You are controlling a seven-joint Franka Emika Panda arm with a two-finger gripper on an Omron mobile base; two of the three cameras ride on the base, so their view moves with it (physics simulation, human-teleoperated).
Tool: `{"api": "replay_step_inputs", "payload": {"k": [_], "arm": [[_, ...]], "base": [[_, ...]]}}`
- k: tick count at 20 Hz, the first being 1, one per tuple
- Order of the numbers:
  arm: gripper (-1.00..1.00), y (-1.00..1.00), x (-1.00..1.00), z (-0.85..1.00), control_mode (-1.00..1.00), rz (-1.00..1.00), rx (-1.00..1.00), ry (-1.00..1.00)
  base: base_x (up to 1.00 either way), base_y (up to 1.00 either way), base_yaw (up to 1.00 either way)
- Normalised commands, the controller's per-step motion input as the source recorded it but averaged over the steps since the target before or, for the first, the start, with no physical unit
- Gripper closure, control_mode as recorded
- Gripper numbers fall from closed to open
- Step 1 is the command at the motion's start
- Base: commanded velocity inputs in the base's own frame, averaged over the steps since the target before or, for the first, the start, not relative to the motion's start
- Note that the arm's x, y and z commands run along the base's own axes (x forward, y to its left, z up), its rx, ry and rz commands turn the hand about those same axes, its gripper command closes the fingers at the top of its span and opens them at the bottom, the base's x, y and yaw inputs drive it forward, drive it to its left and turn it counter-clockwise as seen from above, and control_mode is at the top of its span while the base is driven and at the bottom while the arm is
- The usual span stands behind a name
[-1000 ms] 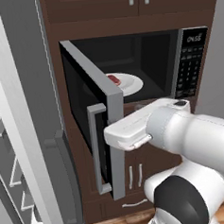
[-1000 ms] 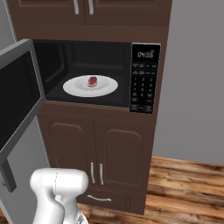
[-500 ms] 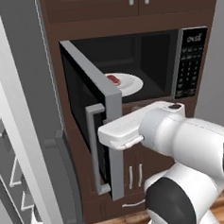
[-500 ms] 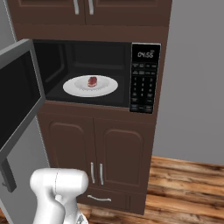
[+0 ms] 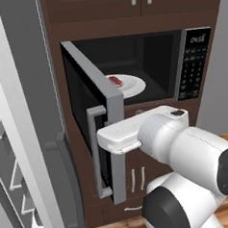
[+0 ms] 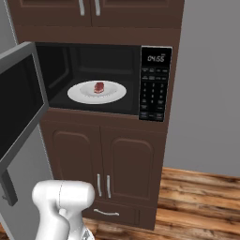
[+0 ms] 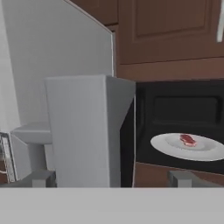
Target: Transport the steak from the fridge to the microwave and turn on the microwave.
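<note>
The steak (image 6: 99, 87) lies on a white plate (image 6: 79, 95) inside the open microwave (image 6: 154, 84); it also shows as a small red piece (image 5: 115, 81) and in the hand view (image 7: 188, 140). The microwave door (image 5: 94, 117) swings out to the left, its vertical handle (image 5: 95, 151) facing me. My gripper (image 7: 111, 178) is open, and its fingertips (image 7: 41, 177) straddle the door's grey outer edge (image 7: 83, 131). In the left base view the white hand (image 5: 118, 136) reaches across in front of that edge, with the fingers hidden. The fridge (image 5: 28, 102) stands open at the left.
Dark brown cabinet doors (image 6: 117, 164) sit below the microwave, with a drawer under them. The keypad (image 6: 152, 98) is at the microwave's right. The fridge door's dark handle (image 5: 70, 186) and shelves (image 5: 12, 185) crowd the left. A wood floor (image 6: 197, 201) lies to the right.
The hand has crept a little to the left, closer to the microwave door's edge. The door, plate and steak have stayed put.
</note>
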Motion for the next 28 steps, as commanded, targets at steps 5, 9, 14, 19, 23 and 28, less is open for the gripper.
{"api": "replay_step_inputs", "payload": {"k": [5, 9, 14, 19, 23, 28], "arm": [[-1.0, -0.34, 0.18, -0.3, -1.0, -0.09, 0.0, -0.07], [-1.0, -0.41, 0.17, -0.26, -1.0, -0.08, 0.0, -0.05], [-1.0, -0.45, 0.17, -0.23, -1.0, -0.07, 0.01, -0.03], [-1.0, -0.48, 0.19, -0.24, -1.0, -0.07, 0.01, -0.04], [-1.0, -0.5, 0.23, -0.24, -1.0, -0.06, 0.01, -0.04], [-1.0, -0.49, 0.26, -0.24, -1.0, -0.03, 0.0, -0.05]], "base": [[0.0, 0.0, 0.0], [0.0, 0.0, 0.0], [0.0, 0.0, 0.0], [0.0, 0.0, 0.0], [0.0, 0.0, 0.0], [0.0, 0.0, 0.0]]}}
